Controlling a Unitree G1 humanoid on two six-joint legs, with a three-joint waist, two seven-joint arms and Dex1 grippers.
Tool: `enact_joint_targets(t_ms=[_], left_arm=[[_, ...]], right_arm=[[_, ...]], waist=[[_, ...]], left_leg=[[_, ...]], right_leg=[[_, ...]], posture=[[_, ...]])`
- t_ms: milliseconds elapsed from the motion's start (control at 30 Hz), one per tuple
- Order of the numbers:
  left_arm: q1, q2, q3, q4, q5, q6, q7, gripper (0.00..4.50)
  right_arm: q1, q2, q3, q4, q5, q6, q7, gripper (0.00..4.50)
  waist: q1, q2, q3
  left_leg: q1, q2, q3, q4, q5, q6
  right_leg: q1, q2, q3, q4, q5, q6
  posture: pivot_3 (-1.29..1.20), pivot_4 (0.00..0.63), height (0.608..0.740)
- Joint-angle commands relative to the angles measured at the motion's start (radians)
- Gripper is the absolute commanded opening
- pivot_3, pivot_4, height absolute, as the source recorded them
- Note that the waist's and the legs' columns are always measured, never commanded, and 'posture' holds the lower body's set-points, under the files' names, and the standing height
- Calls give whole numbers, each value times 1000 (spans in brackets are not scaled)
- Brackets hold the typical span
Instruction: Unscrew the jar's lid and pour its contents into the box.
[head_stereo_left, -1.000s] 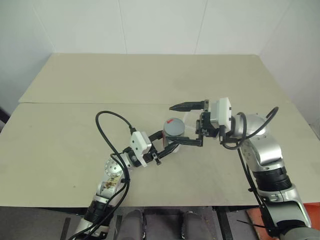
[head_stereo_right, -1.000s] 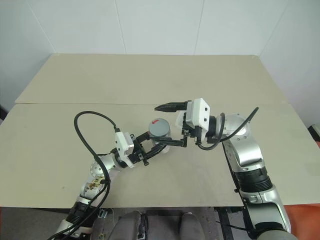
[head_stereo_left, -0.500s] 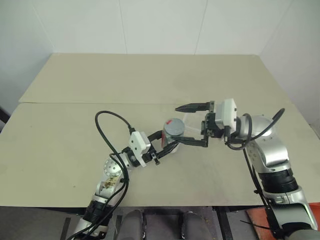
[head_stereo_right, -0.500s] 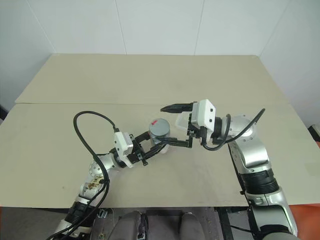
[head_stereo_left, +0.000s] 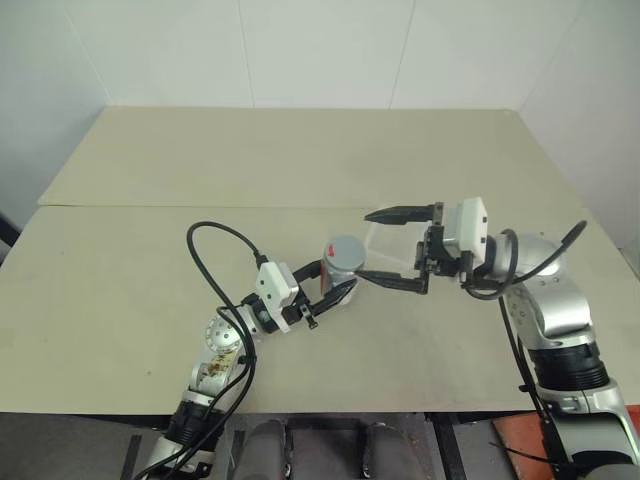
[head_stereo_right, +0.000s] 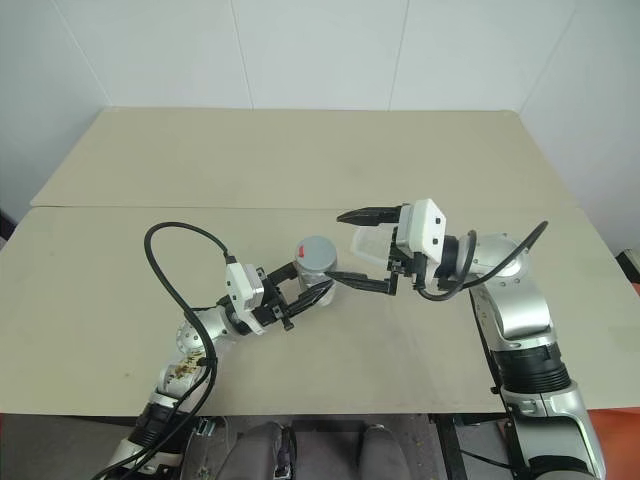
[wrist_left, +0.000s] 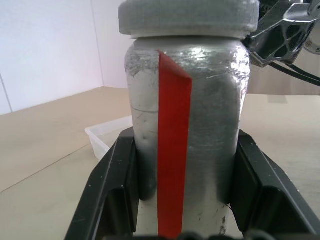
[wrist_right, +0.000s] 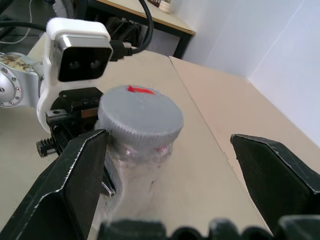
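The silver-grey jar (head_stereo_left: 342, 268) with a red stripe is held upright in the air over the middle of the table, its grey lid (head_stereo_left: 346, 249) on top. My left gripper (head_stereo_left: 333, 281) is shut on the jar's body from the near left; the black fingers (wrist_left: 112, 190) clamp both sides. My right gripper (head_stereo_left: 386, 248) is open, pointing left, its tips just right of the lid and not touching it. The clear plastic box (head_stereo_left: 396, 250) lies on the table under the right gripper's fingers, right of the jar. The contents are hidden inside the jar.
A black cable (head_stereo_left: 215, 236) loops up from the left arm over the table. The tabletop (head_stereo_left: 150, 290) is bare beige board with a seam (head_stereo_left: 200, 206) across it farther back, and white walls stand behind.
My right gripper has drawn back to the right, away from the lid, still open. The left gripper and the jar stay put, lid still on.
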Motion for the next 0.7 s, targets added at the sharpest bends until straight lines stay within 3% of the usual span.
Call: enact_joint_targets(t_ms=[33, 533, 700], left_arm=[[-3, -4, -9, -27, -9, -29, -19, 1970], [-7, -9, -8, -20, -3, -30, -23, 1970], [-13, -11, -9, -12, 0, -35, -23, 1970]], right_arm=[[0, -12, -46, -5, -3, -21, -24, 4463], [54, -90, -49, -61, 87, 46, 104, 4463], [31, -55, -45, -108, 128, 122, 40, 4463]], waist=[[-1, 0, 0], [0, 0, 0], [-4, 0, 0]], left_leg=[[0, 0, 0, 0, 0, 0], [0, 0, 0, 0, 0, 0], [1, 1, 0, 0, 0, 0]], right_leg=[[0, 0, 0, 0, 0, 0], [0, 0, 0, 0, 0, 0], [0, 0, 0, 1, 0, 0]], posture=[[0, 150, 740], [0, 150, 740], [0, 150, 740]])
